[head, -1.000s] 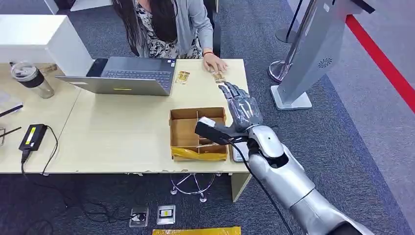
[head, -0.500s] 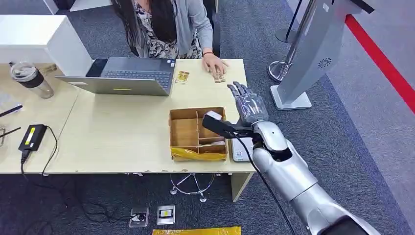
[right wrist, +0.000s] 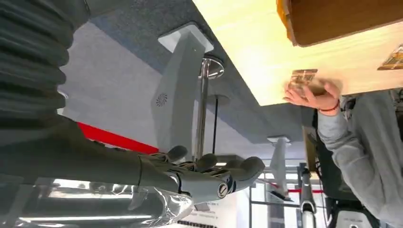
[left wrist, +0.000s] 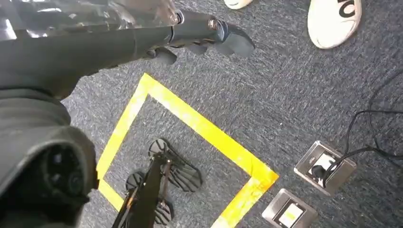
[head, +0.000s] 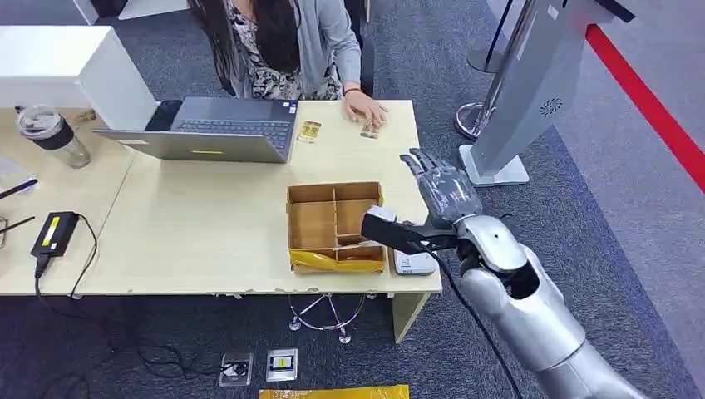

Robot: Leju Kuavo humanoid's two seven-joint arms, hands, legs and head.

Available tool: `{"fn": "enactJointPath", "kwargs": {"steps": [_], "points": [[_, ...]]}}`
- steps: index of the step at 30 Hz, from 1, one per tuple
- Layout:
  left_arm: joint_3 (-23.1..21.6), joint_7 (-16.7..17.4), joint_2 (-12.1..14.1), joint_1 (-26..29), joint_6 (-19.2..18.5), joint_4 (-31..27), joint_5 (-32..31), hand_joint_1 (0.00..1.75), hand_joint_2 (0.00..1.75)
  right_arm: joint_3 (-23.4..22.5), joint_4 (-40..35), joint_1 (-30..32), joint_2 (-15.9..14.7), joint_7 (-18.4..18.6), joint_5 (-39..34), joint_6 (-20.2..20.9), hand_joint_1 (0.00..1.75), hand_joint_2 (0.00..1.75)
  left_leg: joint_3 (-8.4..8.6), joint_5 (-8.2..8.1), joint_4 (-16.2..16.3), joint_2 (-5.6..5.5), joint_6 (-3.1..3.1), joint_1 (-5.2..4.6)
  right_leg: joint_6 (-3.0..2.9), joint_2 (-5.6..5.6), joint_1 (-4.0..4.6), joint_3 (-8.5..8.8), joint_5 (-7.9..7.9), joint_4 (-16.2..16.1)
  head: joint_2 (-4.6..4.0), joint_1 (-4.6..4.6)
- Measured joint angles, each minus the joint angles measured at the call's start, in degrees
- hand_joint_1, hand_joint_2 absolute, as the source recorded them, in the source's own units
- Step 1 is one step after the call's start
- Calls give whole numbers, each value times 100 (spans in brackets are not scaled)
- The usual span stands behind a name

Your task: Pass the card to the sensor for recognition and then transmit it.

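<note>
One card [head: 372, 130] under person's hand [head: 363, 108], well apart from open, empty right hand [head: 439, 184].

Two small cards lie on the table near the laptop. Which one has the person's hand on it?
The card nearer the table's right edge: the person's hand rests on it. The other card lies untouched beside the laptop.

Little can be read. The white shoe [left wrist: 333, 21] on the carpet bears part of a black mark, a rounded letter like a "C", cut off by the picture's edge. The yellow label on the black power adapter [head: 55, 233] near the tabletop's left front edge carries print too small to make out.
</note>
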Motion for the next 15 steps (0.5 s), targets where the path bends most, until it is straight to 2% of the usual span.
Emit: {"fn": "enactJointPath", "kwargs": {"steps": [8, 15], "points": [[-2, 0, 26, -2, -7, 0, 13, 0, 0, 33, -789, 255, -280, 92, -181, 242, 0, 175, 0, 0, 0, 1, 0, 0, 0, 5, 0, 1, 0, 0, 0, 0], [-48, -2, 31, -10, -52, 0, 7, 0, 0, 177, -917, 390, -310, 135, -135, 92, 0, 175, -2, -1, 0, 1, 0, 0, 0, 5, 0, 1, 0, 0, 0, -2]]}}
